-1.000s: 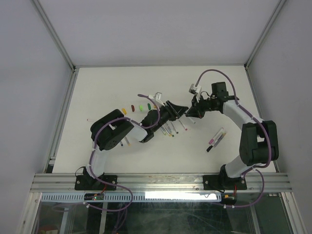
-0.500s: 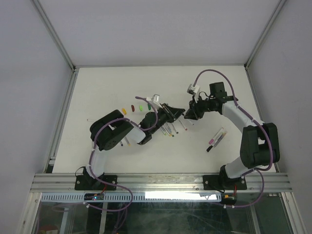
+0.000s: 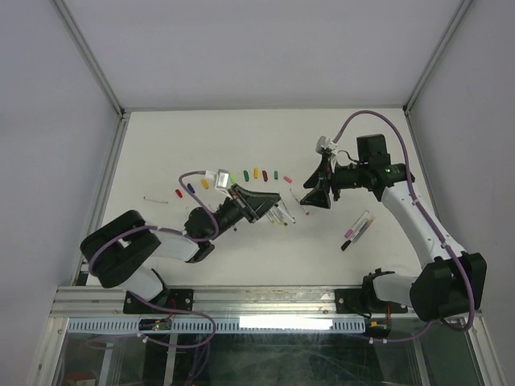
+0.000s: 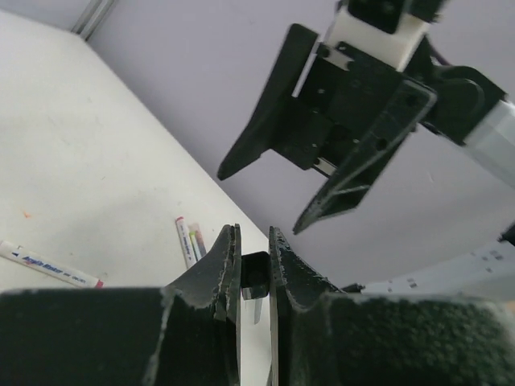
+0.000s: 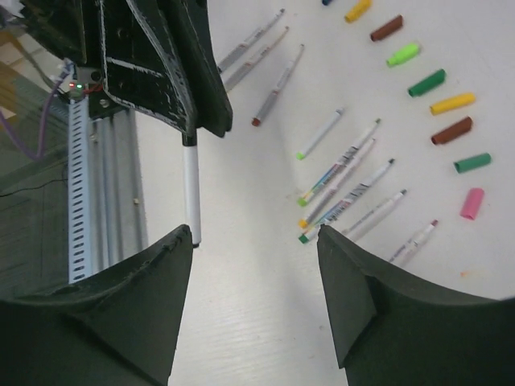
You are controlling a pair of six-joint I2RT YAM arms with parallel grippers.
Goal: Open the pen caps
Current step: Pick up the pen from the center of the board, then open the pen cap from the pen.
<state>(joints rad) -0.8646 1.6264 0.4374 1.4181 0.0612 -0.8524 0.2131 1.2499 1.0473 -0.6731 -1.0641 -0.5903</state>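
Note:
My left gripper (image 3: 272, 201) (image 4: 254, 241) is shut on a white pen (image 5: 191, 193) by its black end (image 4: 256, 273); the barrel hangs down from the jaws. Whether that black end is a cap I cannot tell. My right gripper (image 3: 309, 195) (image 5: 256, 233) stands open and empty, a short way right of the left one and facing it. Loose pen caps lie in a curved row behind both grippers: yellow (image 3: 204, 183), green (image 3: 233, 177), orange (image 3: 255, 171), red (image 3: 275, 174). The right wrist view also shows a maroon cap (image 5: 386, 28) and a pink cap (image 5: 471, 203).
Several uncapped pens (image 3: 282, 214) (image 5: 346, 169) lie fanned out under the grippers. Two or three capped pens (image 3: 358, 225) lie to the right. One thin pen (image 3: 154, 199) lies at the far left. The metal rail (image 3: 257, 301) runs along the table's near edge.
The left gripper shut on the pen and drew back to the left with it. The right gripper opened, let go and rose. More caps show now.

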